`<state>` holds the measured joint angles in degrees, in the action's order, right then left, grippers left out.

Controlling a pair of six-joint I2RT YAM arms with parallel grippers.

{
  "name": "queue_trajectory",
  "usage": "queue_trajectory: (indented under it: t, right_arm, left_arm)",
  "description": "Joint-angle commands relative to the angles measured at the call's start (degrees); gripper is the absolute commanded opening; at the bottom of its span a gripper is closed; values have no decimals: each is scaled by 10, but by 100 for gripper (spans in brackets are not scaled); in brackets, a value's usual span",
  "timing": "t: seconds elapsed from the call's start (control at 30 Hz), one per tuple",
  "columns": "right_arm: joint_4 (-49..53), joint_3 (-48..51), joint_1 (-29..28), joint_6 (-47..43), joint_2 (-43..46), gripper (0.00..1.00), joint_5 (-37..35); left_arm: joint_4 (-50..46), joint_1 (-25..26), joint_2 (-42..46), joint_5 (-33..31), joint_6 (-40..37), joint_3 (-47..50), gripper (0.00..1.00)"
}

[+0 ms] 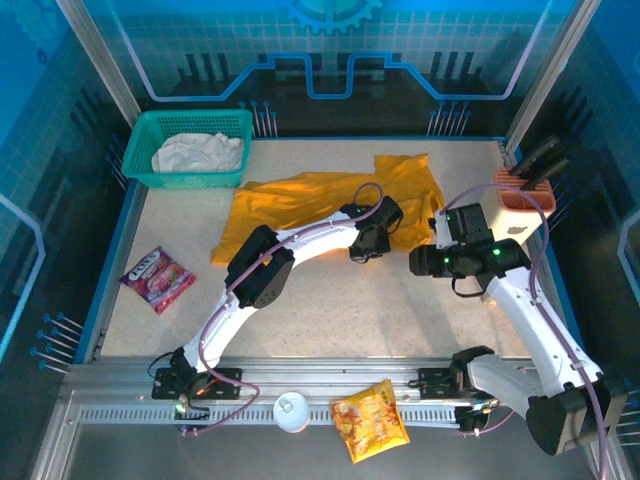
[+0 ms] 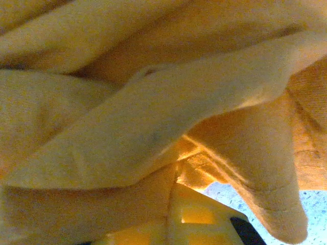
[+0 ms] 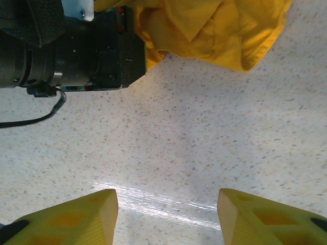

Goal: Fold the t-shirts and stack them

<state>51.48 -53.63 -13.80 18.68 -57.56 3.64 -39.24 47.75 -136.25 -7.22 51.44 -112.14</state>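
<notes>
Noting left gripper (image 1: 368, 244) near frame centre in the top view, set on the lower edge of the mustard t-shirt (image 1: 310, 200). Jaws closed. In the left wrist view, folds of yellow cloth are bunched over its yellow finger (image 2: 199, 222), so it pinches the shirt.

Mustard shirt lies rumpled across the upper middle of the table (image 1: 330, 310).

Right gripper (image 3: 166, 217): fingers well apart over bare speckled table, holding nothing. The shirt's edge sits in the upper right of the right wrist view, apart from the fingers.

Off-white t-shirt (image 1: 198, 152) is crumpled inside the teal basket (image 1: 140, 172), upper left of the top view.

Pink packet (image 1: 157, 278) at the table's left; orange snack packet (image 1: 370, 422) on the rail, bottom centre.
</notes>
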Motion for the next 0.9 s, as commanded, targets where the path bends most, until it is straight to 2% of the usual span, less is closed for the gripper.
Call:
queue_trajectory:
  t: [0.0, 0.3, 0.67, 0.87]
  right_arm:
    - [-29, 45, 9, 51, 4, 56, 33]
    - [-169, 158, 10, 186, 5, 56, 20]
    - [-277, 234, 4, 272, 18, 56, 30]
    - [-336, 265, -24, 339, 3, 56, 19]
  left_arm:
    - [12, 10, 31, -8, -36, 20, 0]
    - [7, 18, 159, 24, -84, 96, 0]
    - [23, 20, 239, 89, -94, 184, 0]
    - [45, 20, 259, 116, -89, 222, 0]
